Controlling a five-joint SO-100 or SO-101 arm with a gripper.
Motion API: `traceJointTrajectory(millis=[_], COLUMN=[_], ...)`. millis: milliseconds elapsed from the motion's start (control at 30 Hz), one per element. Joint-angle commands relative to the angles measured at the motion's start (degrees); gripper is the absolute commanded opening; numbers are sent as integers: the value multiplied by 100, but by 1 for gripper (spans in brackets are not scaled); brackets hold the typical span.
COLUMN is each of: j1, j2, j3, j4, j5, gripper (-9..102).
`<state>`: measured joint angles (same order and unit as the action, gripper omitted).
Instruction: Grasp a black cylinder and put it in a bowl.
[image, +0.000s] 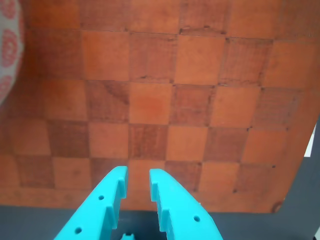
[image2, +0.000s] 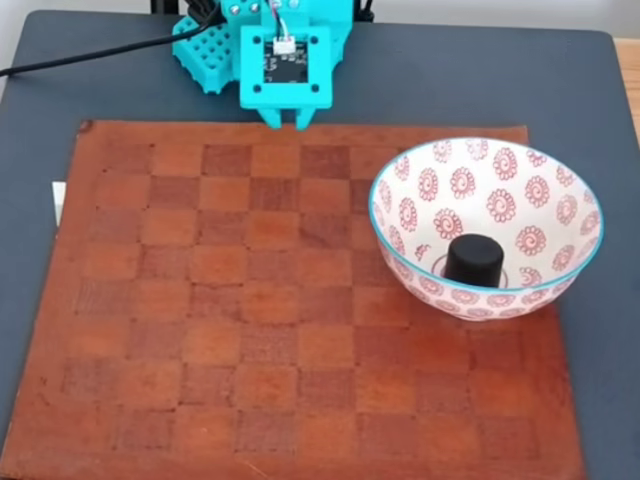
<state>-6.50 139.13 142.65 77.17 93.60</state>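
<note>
Resting at the fixed view's top edge, my turquoise gripper (image2: 287, 121) hangs slightly parted, holding nothing. Right of centre, the black cylinder (image2: 474, 261) stands upright inside the bowl (image2: 400, 255); staying clear seems best.

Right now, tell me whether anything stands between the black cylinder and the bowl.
Nothing does: in the fixed view the black cylinder already stands upright inside the bowl, on its bottom. The gripper is back at the far edge of the checkered board, jaws slightly apart and holding nothing.
</note>
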Motion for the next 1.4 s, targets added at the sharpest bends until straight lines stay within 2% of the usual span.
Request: traceJointTrajectory(millis=[0, 433, 1367], j1=[149, 255, 431], j2=[325, 1055, 4043], j3=[290, 1415, 3261], j4=[-229, -1116, -1248], j5=[-26, -53, 35], gripper=[3, 3, 3])
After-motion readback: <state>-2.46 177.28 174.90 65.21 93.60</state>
